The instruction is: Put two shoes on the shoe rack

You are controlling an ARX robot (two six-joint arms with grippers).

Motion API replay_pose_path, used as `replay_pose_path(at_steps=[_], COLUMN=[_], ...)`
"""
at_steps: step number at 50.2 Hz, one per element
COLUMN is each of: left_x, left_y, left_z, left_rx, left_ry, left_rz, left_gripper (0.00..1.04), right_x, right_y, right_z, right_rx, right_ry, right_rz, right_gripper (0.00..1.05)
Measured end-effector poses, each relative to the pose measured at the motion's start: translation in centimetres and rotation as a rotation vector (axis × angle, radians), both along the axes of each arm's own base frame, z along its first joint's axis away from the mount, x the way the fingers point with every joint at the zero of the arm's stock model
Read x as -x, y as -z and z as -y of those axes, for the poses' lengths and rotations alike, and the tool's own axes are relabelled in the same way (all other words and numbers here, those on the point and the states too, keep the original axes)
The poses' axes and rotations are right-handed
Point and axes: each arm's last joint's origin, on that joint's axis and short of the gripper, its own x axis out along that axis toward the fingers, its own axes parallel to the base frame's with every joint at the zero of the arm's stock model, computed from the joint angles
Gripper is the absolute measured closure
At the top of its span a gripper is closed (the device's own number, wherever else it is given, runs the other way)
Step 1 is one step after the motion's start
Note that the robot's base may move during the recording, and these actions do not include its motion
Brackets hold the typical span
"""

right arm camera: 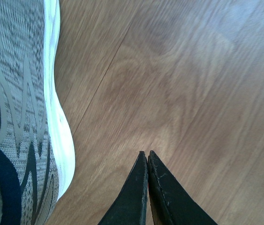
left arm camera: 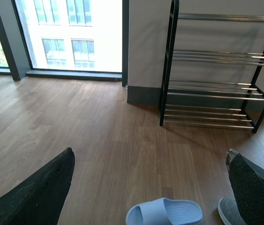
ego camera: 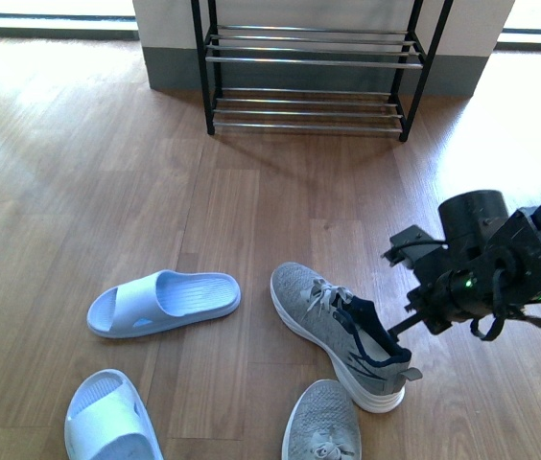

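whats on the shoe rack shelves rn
Nothing: every tier of the shoe rack in view is bare chrome bars. A grey sneaker and a pale slide lie on the floor. The rack's top runs out of frame, so it cannot be checked.

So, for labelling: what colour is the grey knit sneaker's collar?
Dark navy collar on the grey knit sneaker; front view best.

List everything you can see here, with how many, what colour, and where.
Black metal shoe rack with chrome bars: one, black and silver, far wall.
Grey knit sneakers with white soles: two, grey, floor, right of centre.
Pale blue rubber slides: two, light blue, floor, left of the sneakers.
Wooden plank floor: one, brown, throughout.
Window: one, dark-framed, beside the rack's wall.
Right gripper: one, black, shut, beside the farther sneaker's heel.
Left gripper: one, black, open, above floor.
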Motion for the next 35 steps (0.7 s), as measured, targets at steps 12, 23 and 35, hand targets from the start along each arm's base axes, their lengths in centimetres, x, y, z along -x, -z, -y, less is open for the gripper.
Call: replay_pose_path(at_steps=[12,23,35], left_x=[0.0,0.0,0.0], left_y=[0.0,0.0,0.0], left_z=[0.0,0.0,0.0], left_rx=[0.000,0.000,0.000], left_ry=[0.000,0.000,0.000], left_rz=[0.000,0.000,0.000], left_gripper=[0.09,0.09,0.09], right_x=[1.3,2.1,2.0], right_y=[-2.6,-2.0,-2.2], right_z=[1.5,1.0,0.2], right_rx=[-0.031,-0.138,-0.256], right_ry=[0.062,0.064,0.040], right_rz=[0.042,-0.049,-0.087], right_gripper=[1.03,0.94,0.52])
